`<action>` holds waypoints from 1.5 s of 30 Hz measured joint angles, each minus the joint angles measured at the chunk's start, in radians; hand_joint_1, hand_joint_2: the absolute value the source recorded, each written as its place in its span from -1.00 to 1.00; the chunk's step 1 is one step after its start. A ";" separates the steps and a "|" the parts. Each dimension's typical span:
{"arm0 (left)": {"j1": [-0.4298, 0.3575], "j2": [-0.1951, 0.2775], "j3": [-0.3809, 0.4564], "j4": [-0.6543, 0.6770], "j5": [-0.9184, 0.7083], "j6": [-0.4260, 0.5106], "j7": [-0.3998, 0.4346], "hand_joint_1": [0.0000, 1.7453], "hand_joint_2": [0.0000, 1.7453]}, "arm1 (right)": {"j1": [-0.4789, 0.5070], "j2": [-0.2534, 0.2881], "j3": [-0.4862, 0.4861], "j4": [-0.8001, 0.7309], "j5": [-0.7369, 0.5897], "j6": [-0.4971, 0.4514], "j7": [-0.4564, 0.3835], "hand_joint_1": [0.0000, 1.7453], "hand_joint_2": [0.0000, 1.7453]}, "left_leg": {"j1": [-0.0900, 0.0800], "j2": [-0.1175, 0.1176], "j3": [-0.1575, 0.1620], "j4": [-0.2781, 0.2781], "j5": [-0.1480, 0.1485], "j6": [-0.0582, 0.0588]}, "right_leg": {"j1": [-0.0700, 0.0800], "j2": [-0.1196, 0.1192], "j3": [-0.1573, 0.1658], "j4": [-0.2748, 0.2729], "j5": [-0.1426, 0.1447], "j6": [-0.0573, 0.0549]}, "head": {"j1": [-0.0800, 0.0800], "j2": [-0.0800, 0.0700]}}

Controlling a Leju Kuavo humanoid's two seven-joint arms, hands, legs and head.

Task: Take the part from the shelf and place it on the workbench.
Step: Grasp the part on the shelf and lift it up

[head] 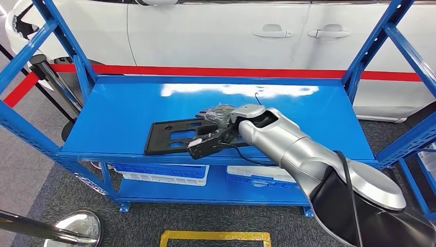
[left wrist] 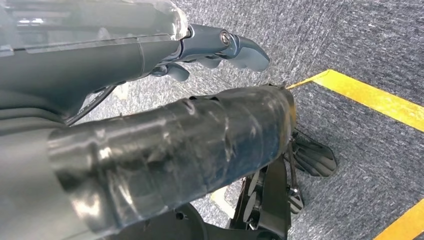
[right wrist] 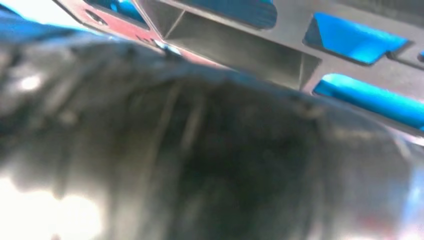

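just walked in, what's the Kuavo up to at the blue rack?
The robot's right hand is reaching over the upper shelf of the blue rack and sits on the middle of a flat black plastic part with rectangular cutouts. The part lies flat on the shelf, not lifted; whether the fingers have closed on it can't be told. The left hand hangs over the grey carpet, holding nothing. White and blue bins sit on the lower shelf, and a white car is parked behind the rack.

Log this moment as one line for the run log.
phase: reaching | right hand: on black part | part: on shelf | left hand: hanging, holds nothing
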 joint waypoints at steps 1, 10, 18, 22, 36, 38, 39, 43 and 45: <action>0.000 0.001 0.000 0.000 0.000 0.001 0.000 -1.00 -1.00 | 0.002 -0.002 0.000 0.000 -0.001 0.000 -0.001 -1.00 -1.00 | 0.000 0.000 0.000 0.000 0.000 0.000 | 0.000 0.000 0.000 0.000 0.000 0.000 | 0.000 0.000; 0.000 0.008 0.000 0.000 -0.001 0.004 0.000 -1.00 -1.00 | 0.010 -0.016 0.003 0.005 -0.013 0.002 -0.004 -1.00 -1.00 | 0.000 0.000 0.000 0.000 0.000 0.000 | 0.000 0.000 0.000 0.000 0.000 0.000 | 0.000 0.000; 0.000 0.010 0.000 0.000 -0.011 -0.007 -0.028 -1.00 -1.00 | 0.013 -0.027 0.008 0.006 -0.018 0.000 -0.005 -1.00 -1.00 | 0.000 0.000 0.000 0.000 0.000 0.000 | 0.000 0.000 0.000 0.000 0.000 0.000 | 0.000 0.000; 0.000 0.015 0.000 0.000 -0.011 -0.011 -0.036 -1.00 -1.00 | 0.016 -0.034 0.013 0.006 -0.020 0.001 -0.005 -1.00 -1.00 | -0.003 0.000 -0.003 0.005 -0.002 0.008 | -0.005 0.000 0.000 -0.002 0.002 0.007 | 0.000 0.000; 0.000 0.018 0.005 0.000 0.009 -0.013 -0.024 -1.00 -1.00 | 0.030 -0.050 0.029 0.006 -0.034 0.016 -0.006 -1.00 -1.00 | 0.010 0.004 0.002 -0.014 0.018 0.026 | -0.031 -0.002 -0.042 0.109 -0.039 0.048 | 0.001 0.000; 0.000 0.017 0.007 0.000 0.010 -0.014 -0.025 -1.00 -1.00 | 0.029 -0.050 0.029 0.006 -0.036 0.016 -0.006 -1.00 -1.00 | 0.008 0.002 -0.005 -0.001 0.013 0.011 | -0.029 0.001 -0.002 0.023 -0.010 0.042 | 0.000 0.000; -0.001 0.018 0.007 0.000 0.010 -0.014 -0.026 -1.00 -1.00 | 0.030 -0.050 0.030 0.006 -0.036 0.017 -0.007 -1.00 -1.00 | 0.007 0.002 -0.008 0.001 0.013 0.004 | -0.026 0.003 -0.001 0.015 -0.012 0.035 | 0.000 0.000; 0.000 0.015 0.008 0.000 0.011 -0.019 -0.027 -1.00 -1.00 | 0.029 -0.050 0.035 0.006 -0.041 0.018 -0.008 -1.00 -1.00 | 0.013 0.002 -0.021 0.021 -0.006 -0.018 | -0.025 0.002 -0.006 0.004 0.005 0.002 | 0.000 0.000; 0.000 0.014 0.009 0.000 0.019 -0.027 -0.033 -1.00 -1.00 | 0.028 -0.049 0.039 0.005 -0.047 0.018 -0.009 -1.00 -1.00 | 0.013 0.004 -0.062 0.121 -0.073 -0.022 | -0.024 0.000 -0.010 -0.001 0.012 -0.008 | -0.001 0.000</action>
